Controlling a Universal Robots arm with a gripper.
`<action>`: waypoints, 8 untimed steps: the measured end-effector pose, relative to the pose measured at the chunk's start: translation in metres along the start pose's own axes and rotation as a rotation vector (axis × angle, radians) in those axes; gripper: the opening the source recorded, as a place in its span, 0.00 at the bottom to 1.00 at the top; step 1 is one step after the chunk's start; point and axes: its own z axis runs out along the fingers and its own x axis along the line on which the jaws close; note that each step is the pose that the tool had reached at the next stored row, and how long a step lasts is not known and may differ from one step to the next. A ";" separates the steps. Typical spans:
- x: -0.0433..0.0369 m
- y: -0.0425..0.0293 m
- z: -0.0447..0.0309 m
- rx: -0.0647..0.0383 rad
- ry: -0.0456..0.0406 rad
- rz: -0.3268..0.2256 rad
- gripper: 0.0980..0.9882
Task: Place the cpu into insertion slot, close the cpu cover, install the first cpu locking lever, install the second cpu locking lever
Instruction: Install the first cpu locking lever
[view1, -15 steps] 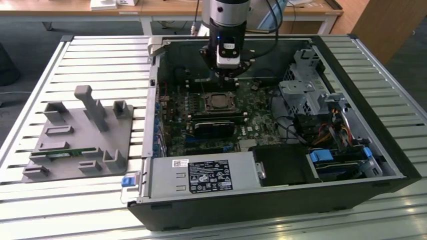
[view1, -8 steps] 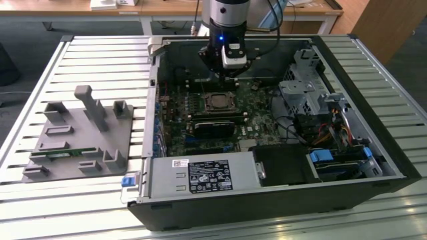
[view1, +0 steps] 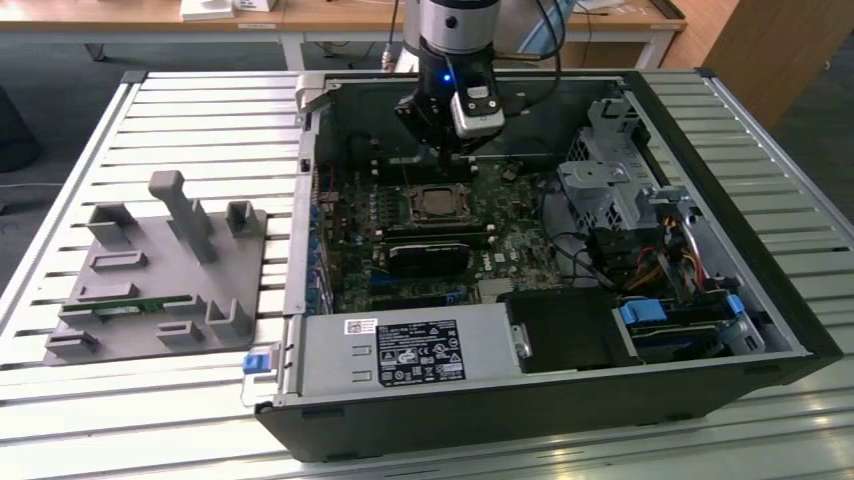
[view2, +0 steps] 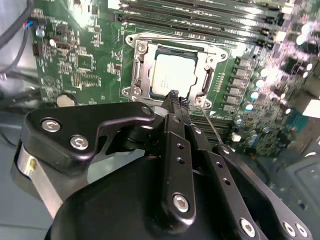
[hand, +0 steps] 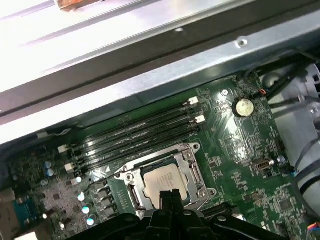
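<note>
Overhead, the exterior view is taking in the whole setting: an open computer case (view1: 534, 410) lying on a slatted table (view1: 200, 110), with a grey fixture tray (view1: 134, 300) sitting toward the exterior view's left. The arm is reaching down into the case, and its gripper (view1: 451, 158) is hovering above the motherboard (view2: 75, 65), just beyond the socket.

Both wrist views are bringing the socket close. The cpu (view2: 172, 75) is lying flat in the insertion slot (view2: 207, 82), its silver-grey top facing up. Being square, it has no long axis, and its edges are running parallel with the socket's frame. The cpu cover (view2: 145, 75) is lying down flat around it, framing the chip through its window.

In the second wrist view the gripper's fingers (view2: 175, 130) are pressing together with nothing between them, their tips meeting right at the socket's near edge. A thin metal rod (view2: 211, 127) is angling away from the socket corner beside them.

The first wrist view is adding the long black memory slots (hand: 135, 132) running alongside the socket, and a coin battery (hand: 243, 106) well apart from it.
</note>
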 end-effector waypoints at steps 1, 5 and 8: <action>0.0000 0.0000 0.0001 0.000 0.0004 -0.018 0.01; 0.0000 0.0000 0.0005 -0.001 0.0017 -0.091 0.01; 0.0000 0.0000 0.0008 -0.002 0.0027 -0.145 0.01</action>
